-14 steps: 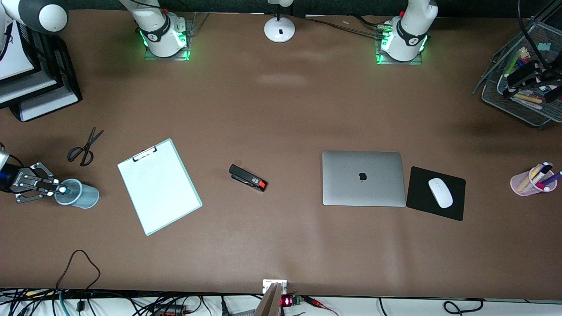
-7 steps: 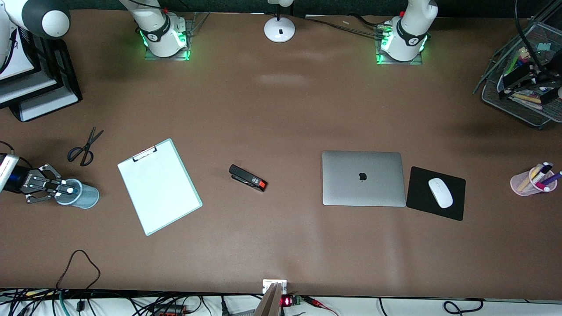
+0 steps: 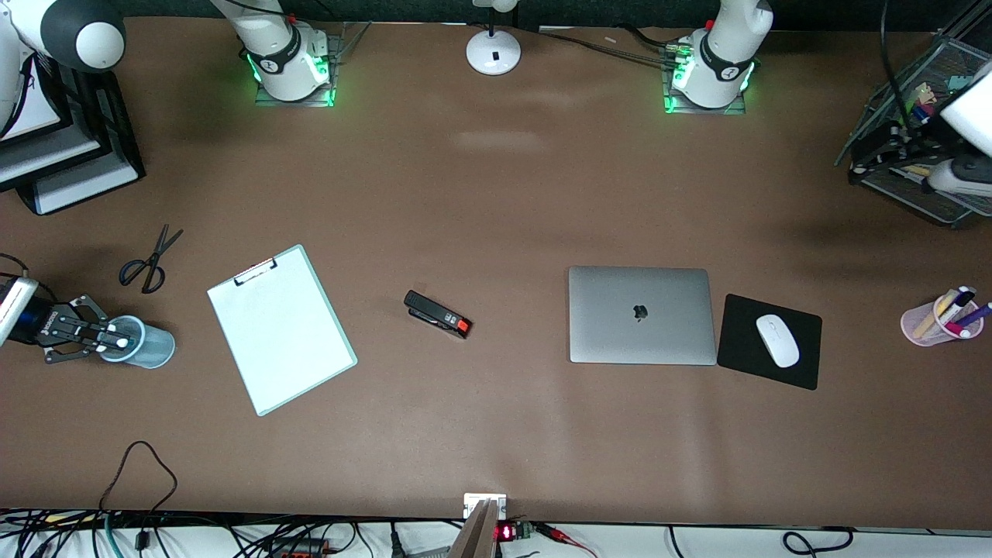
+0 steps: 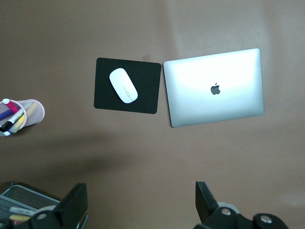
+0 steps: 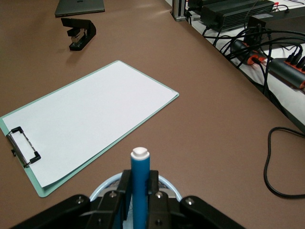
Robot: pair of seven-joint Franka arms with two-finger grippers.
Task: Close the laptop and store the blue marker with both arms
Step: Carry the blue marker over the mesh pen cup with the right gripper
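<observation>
Between the fingers of my right hand (image 5: 139, 198) I am gripping the blue marker (image 5: 140, 183), clamped tight and standing upright, pale end up, with its lower end already dipping inside the rim of the pale blue cup (image 3: 147, 342) directly beneath the hand at the right arm's end of the worktop (image 3: 496, 194). Just past the cup, toward the middle of the worktop, the clipboard (image 3: 280, 328) is lying flat, and past that the black stapler (image 3: 437, 313); the scissors (image 3: 149, 260) are sitting near the hand, farther from the front camera than the cup.

My left hand (image 4: 138, 210) is hanging with its fingers spread wide and holding nothing, high over the left arm's end of the worktop near the wire basket (image 3: 914, 167), and I am moving that arm toward the middle. Below it and toward the middle, the laptop (image 3: 640, 315) is lying shut, lid down, logo up, just beside the mouse pad (image 3: 767, 341) with its white mouse (image 3: 777, 339).

So I am judging the laptop step done and the storing step nearly finished. Next I should be parting the right fingers so the marker drops into the cup, then lifting straight up without knocking the rim.
</observation>
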